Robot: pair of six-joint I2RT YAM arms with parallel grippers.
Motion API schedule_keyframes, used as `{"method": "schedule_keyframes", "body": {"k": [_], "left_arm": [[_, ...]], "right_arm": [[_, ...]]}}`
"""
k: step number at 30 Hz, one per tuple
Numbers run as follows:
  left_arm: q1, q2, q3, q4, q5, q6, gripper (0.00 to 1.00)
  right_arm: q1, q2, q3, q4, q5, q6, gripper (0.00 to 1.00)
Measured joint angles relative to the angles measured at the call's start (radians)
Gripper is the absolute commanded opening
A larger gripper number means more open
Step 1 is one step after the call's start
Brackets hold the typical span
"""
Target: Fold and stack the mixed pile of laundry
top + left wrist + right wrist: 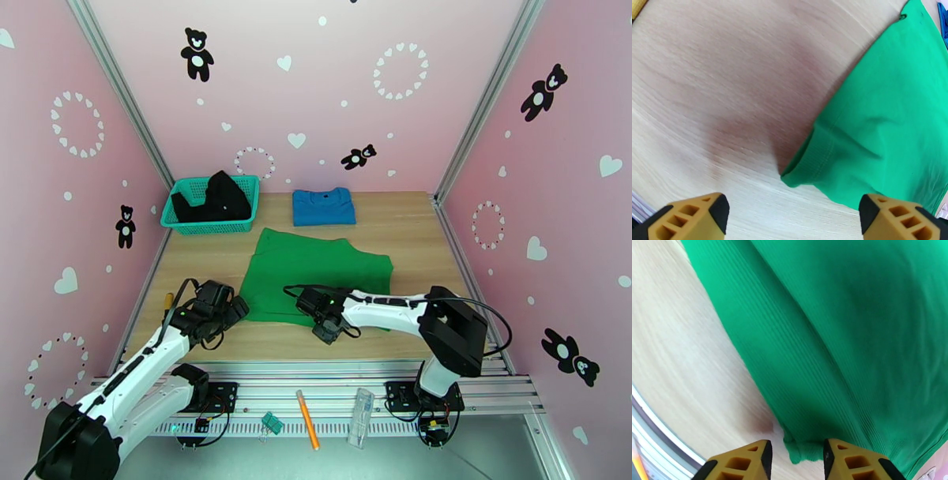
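Laundry, top view: green garment [316,272] spread flat mid-table [395,229]; folded blue shirt [322,207] at far edge; black garment [217,199] in teal basket [178,223], far-left corner. Left wrist: left gripper [794,209] wide apart beside green garment's cuff. Right wrist: right gripper [796,455] narrowed astride its hem corner; whether it pinches, cannot tell.

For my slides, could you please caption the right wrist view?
Right gripper, jaws apart, straddling a hem corner of the green garment on the wooden table.
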Motion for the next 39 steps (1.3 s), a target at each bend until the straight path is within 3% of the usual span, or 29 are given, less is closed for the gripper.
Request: {"method": "schedule_keyframes", "body": {"k": [4,6,10,13,20,28,39], "left_arm": [[0.000,-0.001,0.027,-0.028,-0.003,0.001,0.87],[0.000,0.000,0.038,-0.049,0.000,0.002,0.78],[-0.017,0.004,0.049,-0.099,0.046,-0.011,0.61],[-0.068,0.016,0.049,-0.141,0.071,-0.021,0.55],[-0.148,0.069,0.046,-0.165,0.103,-0.053,0.58],[-0.242,0.230,0.039,-0.117,0.110,-0.091,0.58],[-0.246,0.164,0.032,-0.078,0.045,-0.159,0.55]], "right_arm": [[0.000,0.015,-0.003,0.004,0.002,0.009,0.06],[0.002,0.011,-0.004,0.006,0.002,0.025,0.00],[0.008,-0.017,-0.027,0.000,0.003,0.050,0.00],[0.012,-0.051,-0.041,-0.033,0.026,0.077,0.00],[0.012,-0.116,-0.043,-0.105,0.110,0.158,0.00],[0.012,-0.116,-0.058,-0.105,0.128,0.201,0.00],[0.012,-0.116,-0.084,-0.090,0.126,0.215,0.00]]}}
